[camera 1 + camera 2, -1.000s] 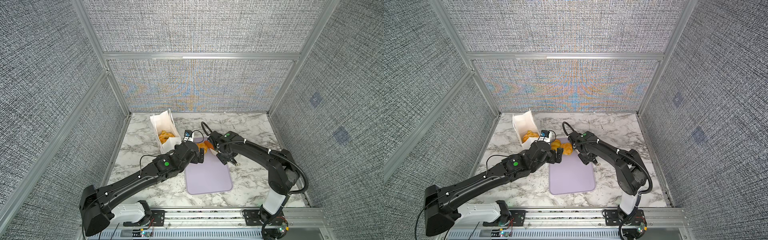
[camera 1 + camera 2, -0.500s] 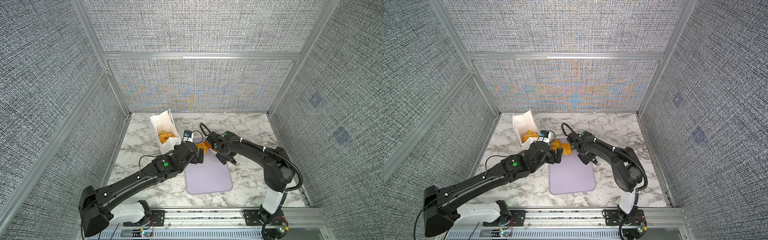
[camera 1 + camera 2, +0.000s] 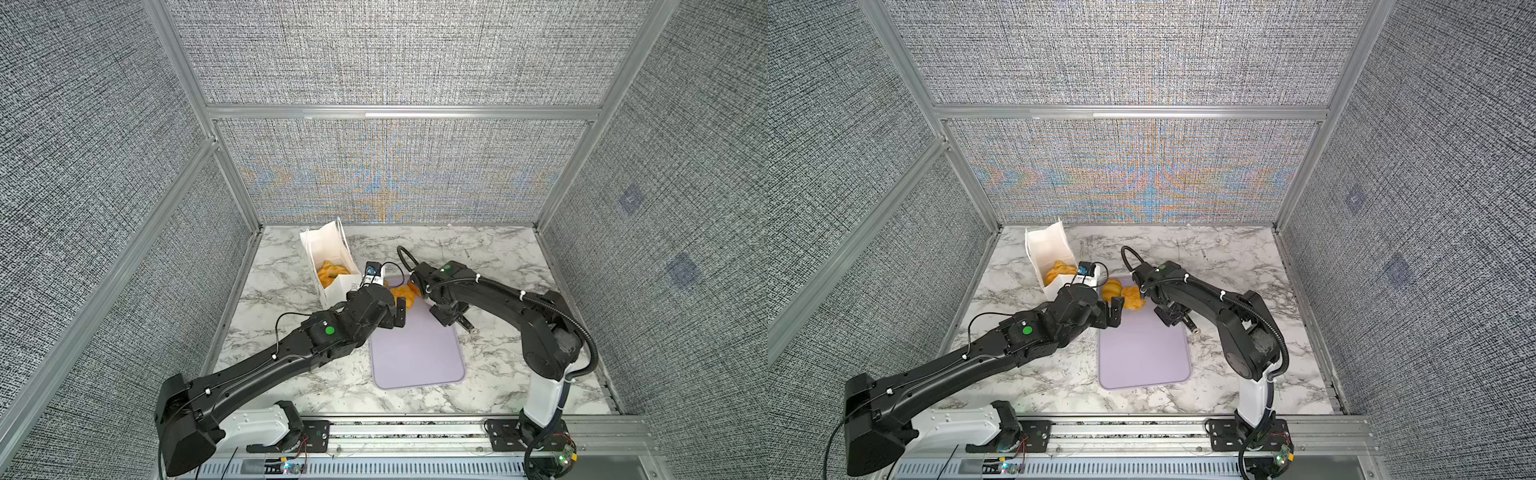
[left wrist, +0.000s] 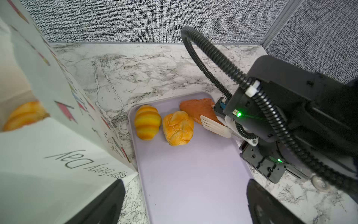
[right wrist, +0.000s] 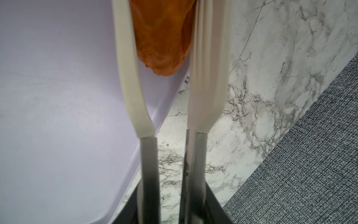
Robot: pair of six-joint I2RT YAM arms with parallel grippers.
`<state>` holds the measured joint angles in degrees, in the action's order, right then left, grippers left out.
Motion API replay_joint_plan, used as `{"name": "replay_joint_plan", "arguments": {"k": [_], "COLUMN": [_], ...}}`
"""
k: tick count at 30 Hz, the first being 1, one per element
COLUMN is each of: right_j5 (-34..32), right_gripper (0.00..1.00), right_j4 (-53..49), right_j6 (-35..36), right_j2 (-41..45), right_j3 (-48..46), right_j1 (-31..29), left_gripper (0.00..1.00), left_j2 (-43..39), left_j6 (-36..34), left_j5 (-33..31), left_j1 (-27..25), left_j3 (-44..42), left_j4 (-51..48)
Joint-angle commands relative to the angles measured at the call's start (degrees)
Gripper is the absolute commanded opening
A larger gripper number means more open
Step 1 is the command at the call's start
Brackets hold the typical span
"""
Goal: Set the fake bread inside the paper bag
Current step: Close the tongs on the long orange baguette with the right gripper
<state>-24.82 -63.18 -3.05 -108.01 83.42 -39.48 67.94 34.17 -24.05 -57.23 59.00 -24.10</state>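
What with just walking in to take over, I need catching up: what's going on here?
Two robot arms are packing toy bread into the paper bag, which already holds some pieces. The right tool has its fingers against both sides of the reddish-orange wedge at a corner of the lilac tray. The left tool hangs open beside the bag. A striped croissant and a bun wait on the tray.

Lilac tray, yellow-striped croissant, reddish-orange wedge, white paper bag, grey-veined white marble tabletop
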Motion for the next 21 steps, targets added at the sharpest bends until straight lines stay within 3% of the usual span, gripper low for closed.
{"name": "replay_joint_plan", "arguments": {"k": [1, 8, 21], "right_j5": [1.13, 2.75, 5.89], "right_gripper": [0.32, 0.27, 0.28], "right_j4": [-1.67, -1.69, -1.06], "right_j6": [0.66, 0.46, -0.29], "right_j2": [0.32, 1.44, 4.86], "right_j3": [0.54, 1.47, 1.7], "right_j1": [-0.02, 0.29, 1.69], "left_gripper": [0.99, 0.99, 0.99], "left_j2": [-0.43, -0.68, -0.74], "left_j6": [0.02, -0.16, -0.7], "left_j5": [-1.13, -1.22, -1.08], "left_j1": [0.06, 0.02, 0.02], "left_j3": [-0.2, -0.29, -0.12], "left_j4": [0.67, 0.72, 1.02]}}
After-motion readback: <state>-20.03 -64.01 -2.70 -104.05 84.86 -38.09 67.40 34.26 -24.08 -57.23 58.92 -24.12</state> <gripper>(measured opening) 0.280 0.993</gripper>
